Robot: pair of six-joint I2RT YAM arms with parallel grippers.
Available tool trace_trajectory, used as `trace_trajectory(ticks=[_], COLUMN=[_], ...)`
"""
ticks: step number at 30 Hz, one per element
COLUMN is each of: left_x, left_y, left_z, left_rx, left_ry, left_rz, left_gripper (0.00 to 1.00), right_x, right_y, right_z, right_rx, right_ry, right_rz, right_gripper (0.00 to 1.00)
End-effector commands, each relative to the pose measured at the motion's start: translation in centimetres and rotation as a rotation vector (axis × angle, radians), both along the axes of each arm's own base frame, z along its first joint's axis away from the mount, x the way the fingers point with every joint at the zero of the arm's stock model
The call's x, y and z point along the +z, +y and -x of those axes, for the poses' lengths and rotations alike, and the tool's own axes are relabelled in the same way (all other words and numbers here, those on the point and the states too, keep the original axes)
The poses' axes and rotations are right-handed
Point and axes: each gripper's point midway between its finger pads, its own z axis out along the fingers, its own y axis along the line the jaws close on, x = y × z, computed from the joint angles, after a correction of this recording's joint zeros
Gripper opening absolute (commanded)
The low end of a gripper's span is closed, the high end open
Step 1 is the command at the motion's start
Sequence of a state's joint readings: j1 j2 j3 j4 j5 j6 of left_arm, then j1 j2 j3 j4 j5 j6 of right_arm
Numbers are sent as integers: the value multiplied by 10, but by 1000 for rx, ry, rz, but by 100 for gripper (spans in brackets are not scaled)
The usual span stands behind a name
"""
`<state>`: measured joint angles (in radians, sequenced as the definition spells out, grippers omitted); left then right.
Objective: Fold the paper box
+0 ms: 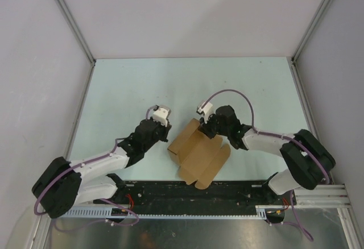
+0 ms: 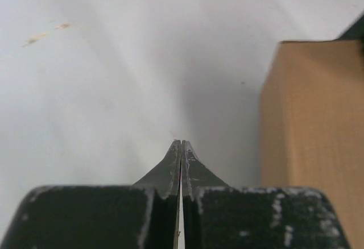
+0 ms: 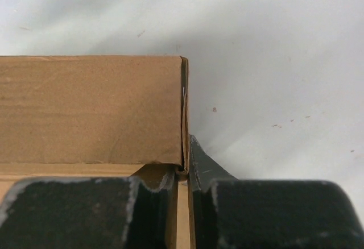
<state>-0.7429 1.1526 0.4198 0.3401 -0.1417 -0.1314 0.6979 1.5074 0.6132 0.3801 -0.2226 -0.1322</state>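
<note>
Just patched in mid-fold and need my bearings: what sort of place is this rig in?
Probably a lab test cell: blank walls on aluminium framing enclose a pale green table, with a black mounting rail along its near edge.

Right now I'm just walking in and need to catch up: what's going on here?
Two robot arms are folding a brown paper box. The right gripper pinches the edge of a raised side wall. The left gripper is shut and empty beside the box, not touching it. The near flaps are not yet folded up.
</note>
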Motion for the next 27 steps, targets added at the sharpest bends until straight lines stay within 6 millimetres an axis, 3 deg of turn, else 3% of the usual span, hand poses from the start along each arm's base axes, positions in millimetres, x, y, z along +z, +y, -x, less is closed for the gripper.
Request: trace_trajectory(ticks=[1, 2, 3, 4, 6, 9, 12, 16, 23, 26, 27], left_x=[19, 22, 25, 25, 26, 25, 25, 25, 25, 25, 25], left_y=[37, 39, 42, 45, 47, 48, 48, 48, 49, 49, 49], left_z=[-13, -13, -13, -13, -14, -14, -15, -15, -15, -15, -14], left_rx=[180, 191, 206, 220, 231, 233, 234, 234, 243, 244, 243], left_ry=[-61, -70, -81, -84, -88, -90, -89, -90, -91, -89, -90], left_rz=[68, 77, 88, 88, 89, 83, 79, 80, 84, 85, 87], left_gripper=[0, 0, 0, 0, 0, 0, 0, 0, 0, 0, 0], right_x=[43, 38, 55, 53, 70, 80, 71, 74, 106, 96, 99], right_y=[-5, -13, -11, -17, -17, -19, -21, -24, -24, -31, -28], right_z=[5, 14, 10, 15, 7, -2, -3, -1, 0, 2, -5], right_rx=[107, 120, 136, 140, 106, 37, -5, 68, 180, 242, 260], right_ry=[-3, 52, 18, 50, 30, 40, 72, -7, -155, -97, -105], right_rz=[55, 101, 100, 134, 137, 186, 254, 361, 475, 565, 592], right_gripper=[0, 0, 0, 0, 0, 0, 0, 0, 0, 0, 0])
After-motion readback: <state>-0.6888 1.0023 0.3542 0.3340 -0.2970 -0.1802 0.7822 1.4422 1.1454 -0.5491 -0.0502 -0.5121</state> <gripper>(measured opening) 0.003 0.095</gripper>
